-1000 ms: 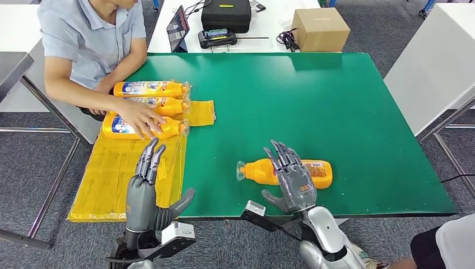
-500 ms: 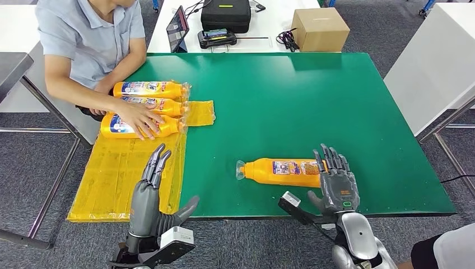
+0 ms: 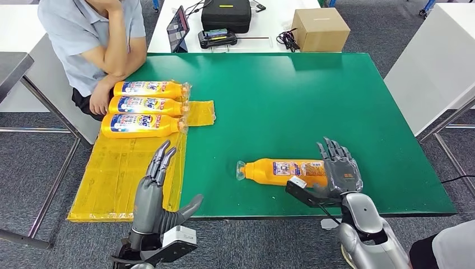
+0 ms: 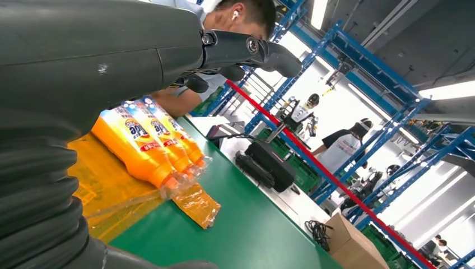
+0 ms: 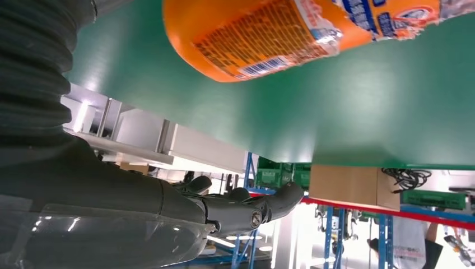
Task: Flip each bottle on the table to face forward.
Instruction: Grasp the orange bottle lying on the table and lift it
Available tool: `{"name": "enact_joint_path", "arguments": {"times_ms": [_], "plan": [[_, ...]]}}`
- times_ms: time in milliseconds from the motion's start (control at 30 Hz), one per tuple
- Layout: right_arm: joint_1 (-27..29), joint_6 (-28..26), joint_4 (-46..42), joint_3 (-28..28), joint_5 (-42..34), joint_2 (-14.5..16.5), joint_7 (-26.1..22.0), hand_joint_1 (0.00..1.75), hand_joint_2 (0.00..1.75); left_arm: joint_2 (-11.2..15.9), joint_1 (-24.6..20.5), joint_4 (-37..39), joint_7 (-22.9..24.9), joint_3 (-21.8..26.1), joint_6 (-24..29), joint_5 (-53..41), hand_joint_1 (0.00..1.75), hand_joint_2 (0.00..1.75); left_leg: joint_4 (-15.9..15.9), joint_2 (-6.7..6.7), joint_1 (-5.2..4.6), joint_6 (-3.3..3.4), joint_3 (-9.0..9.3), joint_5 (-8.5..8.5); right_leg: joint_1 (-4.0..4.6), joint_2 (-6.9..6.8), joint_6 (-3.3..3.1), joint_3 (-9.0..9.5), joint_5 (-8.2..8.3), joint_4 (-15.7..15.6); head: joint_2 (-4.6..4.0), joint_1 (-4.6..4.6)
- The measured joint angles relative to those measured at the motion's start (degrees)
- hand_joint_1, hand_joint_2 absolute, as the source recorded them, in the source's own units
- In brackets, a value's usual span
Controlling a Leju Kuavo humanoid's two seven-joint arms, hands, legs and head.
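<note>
We count three orange detergent bottles [image 3: 144, 106] on the yellow plastic sheet [image 3: 120, 174], a fourth [image 3: 280, 171] nearer us beside our spread right hand [image 3: 340, 171], apparently untouched, left hand [image 3: 157, 193] released.

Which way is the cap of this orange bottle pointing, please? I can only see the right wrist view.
Observer: In the head view the orange bottle lies on its side with its cap toward the robot's left. The right hand is at its base end.
Operator: Thank you. Are there other bottles on the table?
Observer: Yes, three more bottles lie side by side on a yellow sheet at the left side of the green table.
Operator: And where is the left hand?
Observer: The left hand hovers above that sheet with its fingers apart, holding nothing.
</note>
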Motion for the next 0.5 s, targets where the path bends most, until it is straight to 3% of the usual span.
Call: {"name": "enact_joint_path", "arguments": {"times_ms": [200,500], "plan": [[-3.16,1.15,2.24,2.08,-1.21,-0.07,0.14,0.00,1.75,0.01,-0.77,0.38,0.01,-0.39,-0.20,0.45,0.00,1.75,0.00,-0.01,0.01,0.00,0.00,0.00,0.01,0.00,0.00,-0.01,-0.01,0.00,0.00,-0.01],[-3.85,5.06,4.79,4.33,-10.23,-1.85,-1.90,0.00,1.75,0.46,-2.19,1.95,0.22,-1.59,-2.12,1.90,0.00,1.75,0.00,-0.03,-0.01,0.00,-0.01,0.00,0.00,-0.01,0.00,0.00,0.00,0.00,0.00,-0.01]]}}
